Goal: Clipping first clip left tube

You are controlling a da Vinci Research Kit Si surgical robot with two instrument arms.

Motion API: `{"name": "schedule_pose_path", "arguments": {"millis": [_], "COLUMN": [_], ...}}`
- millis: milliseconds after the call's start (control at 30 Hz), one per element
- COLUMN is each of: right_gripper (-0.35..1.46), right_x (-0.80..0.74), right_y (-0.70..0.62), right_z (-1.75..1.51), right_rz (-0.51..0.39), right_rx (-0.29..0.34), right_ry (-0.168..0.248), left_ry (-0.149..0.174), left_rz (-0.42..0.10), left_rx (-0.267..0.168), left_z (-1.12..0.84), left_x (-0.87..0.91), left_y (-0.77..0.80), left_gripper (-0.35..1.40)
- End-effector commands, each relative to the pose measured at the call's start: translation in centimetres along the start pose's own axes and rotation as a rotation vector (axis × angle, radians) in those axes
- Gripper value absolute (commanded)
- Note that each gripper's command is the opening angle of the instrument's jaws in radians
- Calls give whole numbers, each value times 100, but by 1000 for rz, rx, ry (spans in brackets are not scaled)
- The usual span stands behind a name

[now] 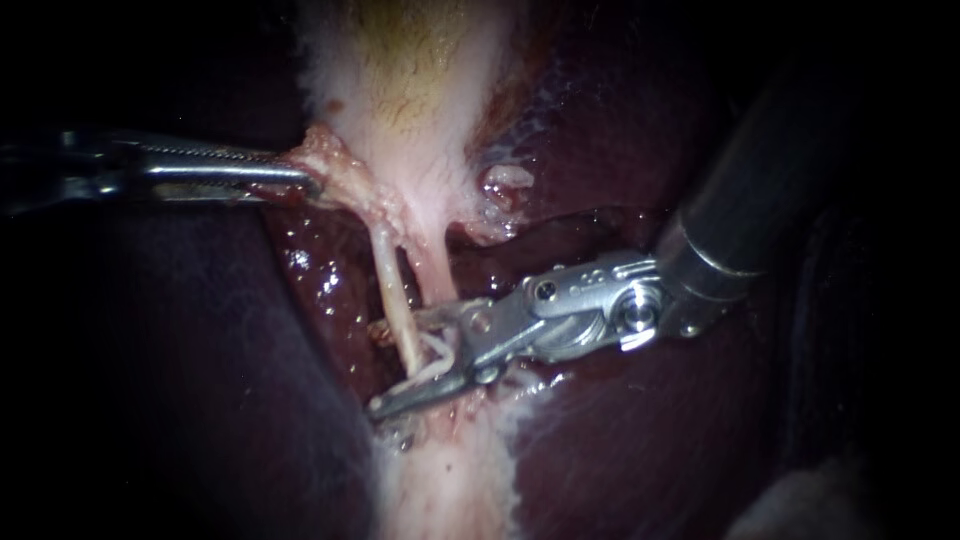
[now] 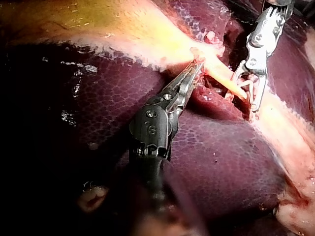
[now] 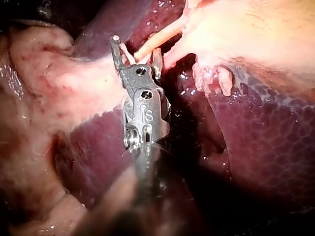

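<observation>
Clamped tight at nine o'clock: left instrument, jaws together on the gallbladder edge. In from two o'clock, right instrument, jaws apart, straddling the left tube toward seven o'clock of centre, dark liver beneath.

In the endoscope view the light falls brightest on the pale gallbladder at the middle, and the left, right and far edges sink into near-black shadow. Small glints of glare dot the wet liver and the metal of the right instrument. Both wrist views are brighter, dimming near each shaft.
</observation>
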Motion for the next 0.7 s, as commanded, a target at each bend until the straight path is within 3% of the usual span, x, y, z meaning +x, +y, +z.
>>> {"name": "schedule_pose_path", "arguments": {"millis": [33,400,700], "right_gripper": [48,48,47], "right_x": [1,4,8], "right_y": [0,-5,-24], "right_z": [1,13,14], "right_rz": [-1,-1,12], "right_rx": [9,59,135], "right_ry": [4,17,62], "left_ry": [0,0,0], "left_rz": [0,0,0], "left_rx": [0,0,-1], "left_z": [0,2,2], "left_x": [0,-2,-4], "left_y": [0,-5,-10], "left_gripper": [-35,-35,-35]}}
